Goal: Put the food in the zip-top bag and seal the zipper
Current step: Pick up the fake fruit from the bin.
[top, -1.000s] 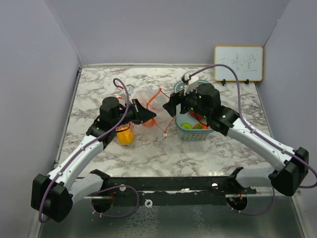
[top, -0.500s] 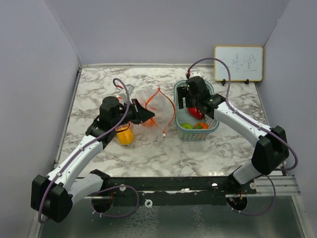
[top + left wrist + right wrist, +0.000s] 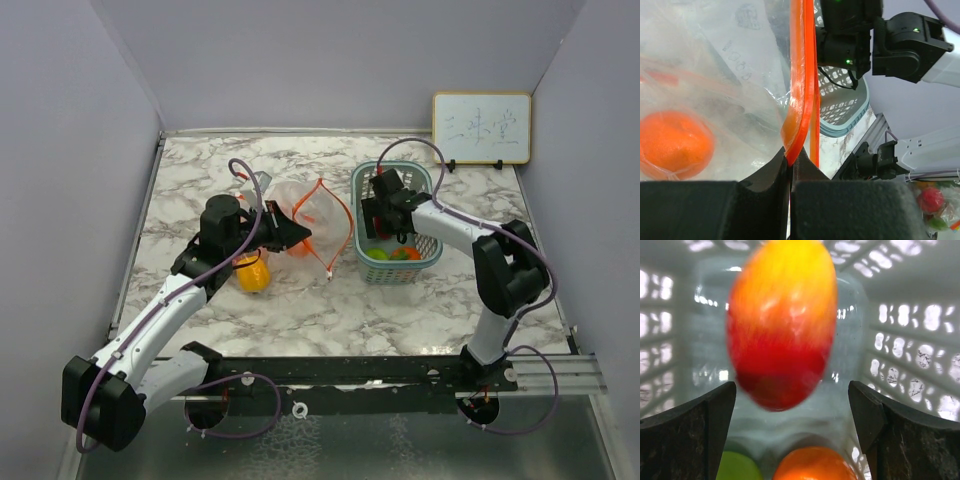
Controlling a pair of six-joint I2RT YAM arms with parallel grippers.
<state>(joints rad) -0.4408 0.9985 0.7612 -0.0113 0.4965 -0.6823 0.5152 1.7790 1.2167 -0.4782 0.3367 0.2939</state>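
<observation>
The clear zip-top bag (image 3: 300,205) lies mid-table, its mouth held open. My left gripper (image 3: 297,236) is shut on the orange-red zipper strip (image 3: 799,100), pinched between its fingertips. An orange fruit (image 3: 675,145) sits inside the bag. A yellow-orange fruit (image 3: 250,273) lies on the table beside my left arm. My right gripper (image 3: 384,220) is open, down inside the teal basket (image 3: 425,255). Its jaws straddle a red-and-yellow fruit (image 3: 782,320) without touching it. A green fruit (image 3: 737,467) and an orange fruit (image 3: 815,465) lie below it.
A small whiteboard (image 3: 481,127) stands at the back right against the wall. Grey walls close in the marble table (image 3: 300,310) on three sides. The basket stands just right of the bag's mouth.
My right arm has swung from beside the bag's mouth to the basket and lowered its open gripper inside. My left gripper has kept its hold on the zipper strip.
</observation>
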